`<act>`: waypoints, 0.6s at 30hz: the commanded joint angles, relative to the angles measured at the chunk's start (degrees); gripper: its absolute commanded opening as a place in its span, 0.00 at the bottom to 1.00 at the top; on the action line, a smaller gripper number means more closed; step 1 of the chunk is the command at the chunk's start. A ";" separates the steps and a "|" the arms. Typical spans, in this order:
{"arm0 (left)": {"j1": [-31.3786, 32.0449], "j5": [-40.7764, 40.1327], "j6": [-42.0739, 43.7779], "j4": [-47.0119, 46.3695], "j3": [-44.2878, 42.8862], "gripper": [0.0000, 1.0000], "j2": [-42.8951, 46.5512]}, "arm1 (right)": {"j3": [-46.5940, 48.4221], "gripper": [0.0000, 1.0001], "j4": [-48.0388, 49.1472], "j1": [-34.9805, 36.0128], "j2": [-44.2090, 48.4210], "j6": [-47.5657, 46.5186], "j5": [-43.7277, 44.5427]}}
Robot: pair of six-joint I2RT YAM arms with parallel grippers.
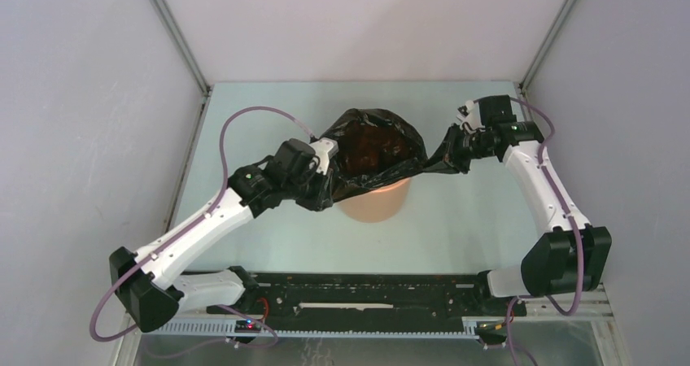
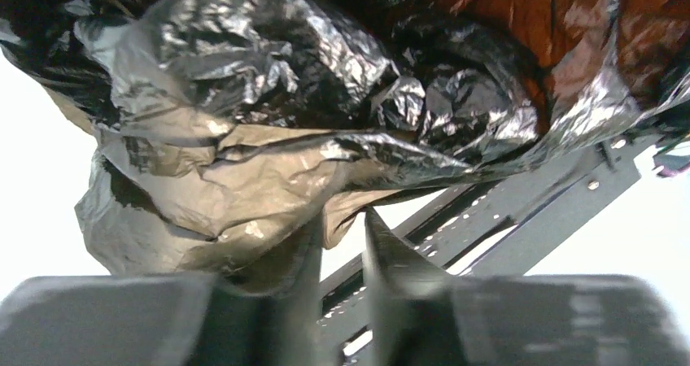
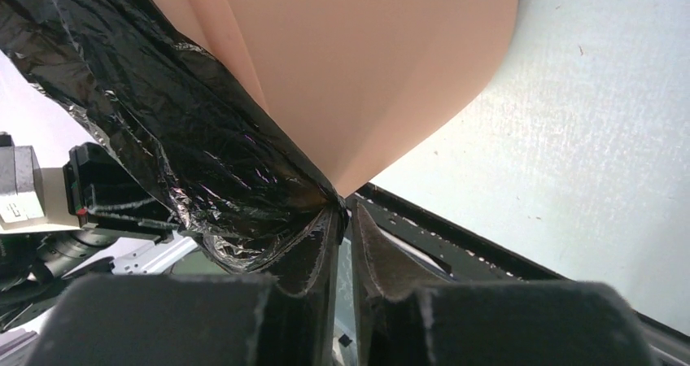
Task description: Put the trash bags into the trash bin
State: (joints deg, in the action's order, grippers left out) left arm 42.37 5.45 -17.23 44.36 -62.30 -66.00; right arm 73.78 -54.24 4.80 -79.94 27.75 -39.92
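Left gripper [image 2: 342,220]: fingers nearly together, crinkly film draped on one, can't tell if actually pinched. Smooth orange trash bin [image 1: 374,203] mid table [image 1: 456,220], glossy wrinkled black trash bag [image 1: 378,138] stretched over its rim. Right gripper [image 3: 343,211] pinching bag corner tight.

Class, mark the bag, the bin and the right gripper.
bag [image 1: 376,142], top view, wrinkled part stretched over the bin.
bin [image 1: 374,206], top view, bare front wall.
right gripper [image 3: 343,213], right wrist view, between fingertips pinching the bag.
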 commanded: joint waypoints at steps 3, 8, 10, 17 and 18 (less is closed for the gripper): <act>0.21 0.28 1.55 2.43 -2.91 0.52 2.45 | 0.17 0.28 -0.45 0.62 2.90 -1.75 2.91; 0.20 0.54 3.21 5.57 -5.01 0.73 5.43 | 0.16 0.44 -0.89 0.17 6.56 -1.96 3.24; 0.20 0.54 3.15 6.35 -5.34 0.79 7.37 | 0.21 0.49 -0.40 -0.07 8.09 -1.59 2.74; 0.23 4.17 0.76 9.07 -7.16 0.88 10.63 | 0.14 0.63 1.39 0.67 13.39 3.68 -1.50; 0.14 4.55 0.33 9.26 -7.46 0.88 11.15 | 0.19 0.65 1.80 1.55 14.41 5.21 -1.17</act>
State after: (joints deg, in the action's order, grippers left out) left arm 42.37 7.07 -15.59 51.79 -66.37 -56.51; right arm 73.76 -54.30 4.67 -69.06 28.71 -38.89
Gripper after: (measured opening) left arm 0.873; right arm 0.619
